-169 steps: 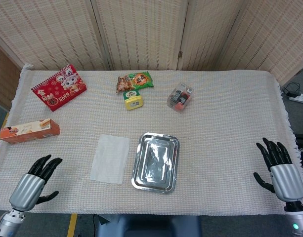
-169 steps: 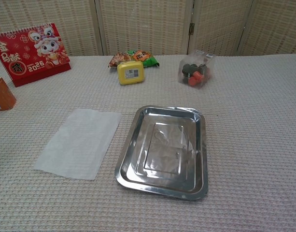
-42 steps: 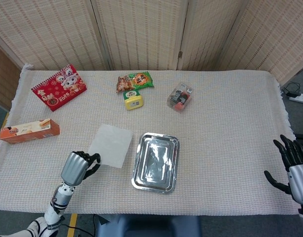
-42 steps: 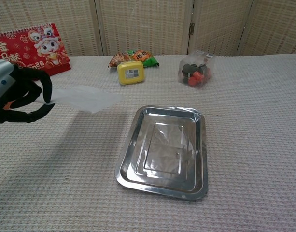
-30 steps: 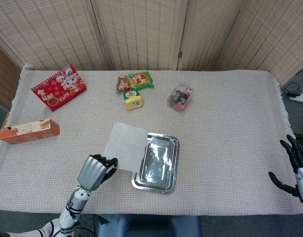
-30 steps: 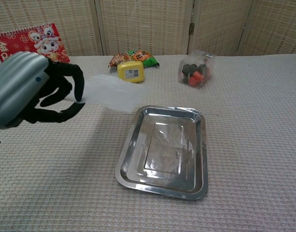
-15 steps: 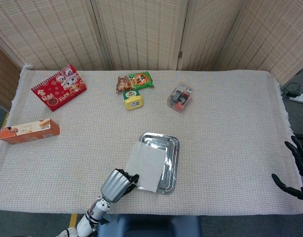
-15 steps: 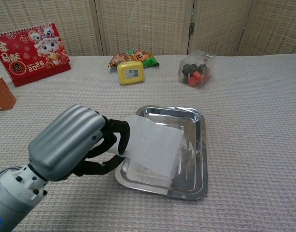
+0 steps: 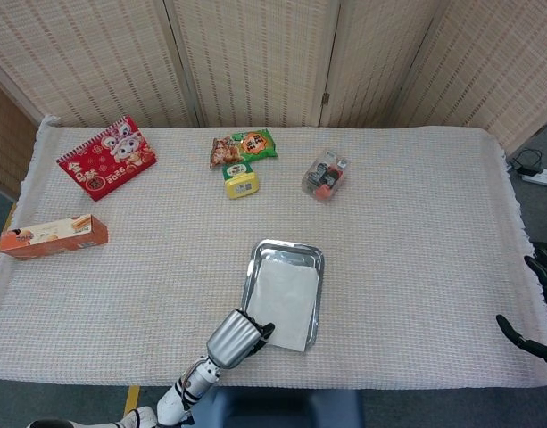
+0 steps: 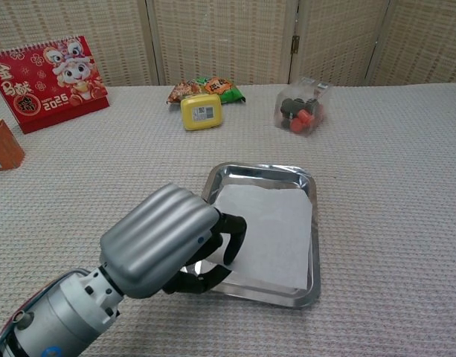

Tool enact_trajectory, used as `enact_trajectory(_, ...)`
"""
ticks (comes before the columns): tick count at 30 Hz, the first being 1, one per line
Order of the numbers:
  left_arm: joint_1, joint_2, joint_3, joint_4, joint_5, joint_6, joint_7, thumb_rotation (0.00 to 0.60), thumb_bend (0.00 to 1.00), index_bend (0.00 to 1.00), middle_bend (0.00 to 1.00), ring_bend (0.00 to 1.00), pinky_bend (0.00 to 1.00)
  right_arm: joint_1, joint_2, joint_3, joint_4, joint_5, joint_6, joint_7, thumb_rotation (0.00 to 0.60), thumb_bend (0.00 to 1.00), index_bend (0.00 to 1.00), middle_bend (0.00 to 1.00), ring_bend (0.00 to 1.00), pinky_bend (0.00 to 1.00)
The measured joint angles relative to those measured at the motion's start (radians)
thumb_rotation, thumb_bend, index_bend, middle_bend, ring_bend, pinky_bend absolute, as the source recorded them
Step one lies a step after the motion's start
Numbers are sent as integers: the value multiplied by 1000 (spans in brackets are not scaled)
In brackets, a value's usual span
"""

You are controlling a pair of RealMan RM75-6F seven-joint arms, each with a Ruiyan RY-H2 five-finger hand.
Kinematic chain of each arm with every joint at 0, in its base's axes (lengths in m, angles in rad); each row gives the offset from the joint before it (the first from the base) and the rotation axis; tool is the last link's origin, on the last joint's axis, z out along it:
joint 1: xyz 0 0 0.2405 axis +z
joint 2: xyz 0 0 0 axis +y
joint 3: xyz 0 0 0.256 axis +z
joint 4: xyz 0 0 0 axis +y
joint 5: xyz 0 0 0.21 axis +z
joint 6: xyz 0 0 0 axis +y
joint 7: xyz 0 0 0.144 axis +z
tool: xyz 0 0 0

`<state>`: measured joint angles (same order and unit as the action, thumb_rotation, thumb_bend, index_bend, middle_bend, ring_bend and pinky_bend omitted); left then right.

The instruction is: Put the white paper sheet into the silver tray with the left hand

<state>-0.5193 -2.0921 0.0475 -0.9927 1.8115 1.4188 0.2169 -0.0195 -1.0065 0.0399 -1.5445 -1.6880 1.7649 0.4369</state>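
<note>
**Head view: sheet over tray, your left hand gripping it**

Head view shows the table [image 9: 416, 267] covered by a cream woven cloth with a fringed edge, backed by folding reed screens [image 9: 255, 53]. A power strip [image 9: 541, 176] lies on the floor at far right.

Along the far side sit a red 2026 calendar [image 9: 105, 158], a snack packet [image 9: 244, 146], a yellow tin [image 9: 241, 181] just in front of it, and a clear bag of dark and red pieces [image 9: 325, 176]. An orange box [image 9: 53, 236] lies near the left edge.

The silver tray [image 10: 311, 186] is rectangular with rounded corners and a shiny raised rim. The white paper sheet [image 10: 272, 230] is plain, flat and slightly skewed; it covers most of the tray floor, its near corner reaching the near rim.

Your left hand [image 10: 172, 242] sits at the tray's near-left corner, dark fingers [image 10: 231, 234] curled around the sheet's near-left edge, pinching it.

Your right hand [image 9: 536, 312] is only partly in frame at the table's right edge, well apart from the tray, fingers apart and holding nothing.
</note>
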Motion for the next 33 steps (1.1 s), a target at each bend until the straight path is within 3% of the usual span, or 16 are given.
enact_trajectory(8,-15,-10,-25,5,-44,-73,62,600,567,640,1000,1000,1000,6,5,-5,3,0,-20,8,600,332,0,0,0,0)
enact_trajectory(18,-18,-10,-26,3,-48,-71,112,600,566,647,1000,1000,1000,8,11,-12,-3,-8,-26,7,600,333,0,0,0,0)
enact_trajectory(22,-18,-19,-20,-1,-47,-73,110,600,555,551,1000,1000,1000,6,14,-12,-5,-6,-24,12,600,332,0,0,0,0)
enact_trajectory(27,-22,-29,-34,19,-62,-80,101,600,466,421,1000,1000,1000,4,17,-21,-9,-14,-25,18,600,332,0,0,0,0)
enact_trajectory(33,-36,-56,-56,59,-79,-91,90,600,405,337,1000,1000,1000,6,20,-23,-7,-13,-30,28,600,332,0,0,0,0)
